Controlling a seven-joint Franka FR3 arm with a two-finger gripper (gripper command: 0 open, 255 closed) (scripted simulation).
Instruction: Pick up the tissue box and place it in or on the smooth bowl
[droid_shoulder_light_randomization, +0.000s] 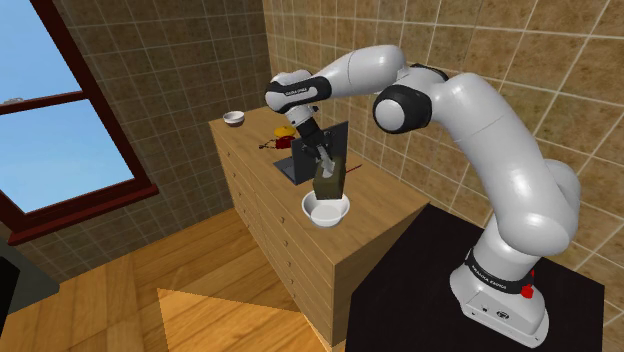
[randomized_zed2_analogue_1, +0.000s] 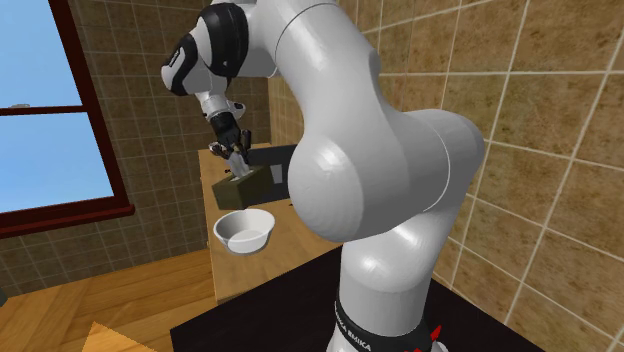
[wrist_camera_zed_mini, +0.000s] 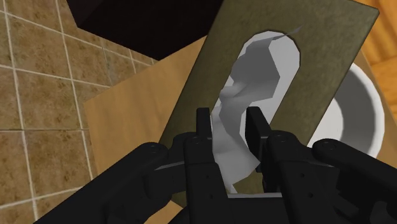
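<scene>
Olive-brown box (droid_shoulder_light_randomization: 331, 182) (randomized_zed2_analogue_1: 246, 187) (wrist_camera_zed_mini: 312, 76) is up in the air, tilted, hanging right over the white bowl (droid_shoulder_light_randomization: 311, 206) (randomized_zed2_analogue_1: 226, 236) (wrist_camera_zed_mini: 372, 121), with its lower end close to the rim, and honestly I can't tell if it's touching or just clear of it. White tissue (wrist_camera_zed_mini: 257, 76) pokes out of the oval slot on top, and the black gripper (droid_shoulder_light_randomization: 322, 160) (randomized_zed2_analogue_1: 238, 158) (wrist_camera_zed_mini: 230, 124) is clamped on the box right there: in the wrist view the two fingers (wrist_camera_zed_mini: 203, 127) pinch the tissue at the slot from either side, so the box hangs from that grab. Bowl sits on the wooden dresser (droid_shoulder_light_randomization: 385, 215) (randomized_zed2_analogue_1: 290, 228) near the front edge, at the end nearest the stand (droid_shoulder_light_randomization: 420, 290). Just behind box and bowl is a dark flat panel (droid_shoulder_light_randomization: 298, 168) (randomized_zed2_analogue_1: 272, 160) standing upright on the top. Further back there's a small red and yellow thing (droid_shoulder_light_randomization: 285, 132), too small to say what it is, and a second little white bowl (droid_shoulder_light_randomization: 234, 118) at the far end by the wall. Arm reaches over from the stand, bent down at the wrist. Brown tiled walls all round, a red-framed window (droid_shoulder_light_randomization: 60, 140) on the shoulder view's left with blue behind it, wood floor below
</scene>
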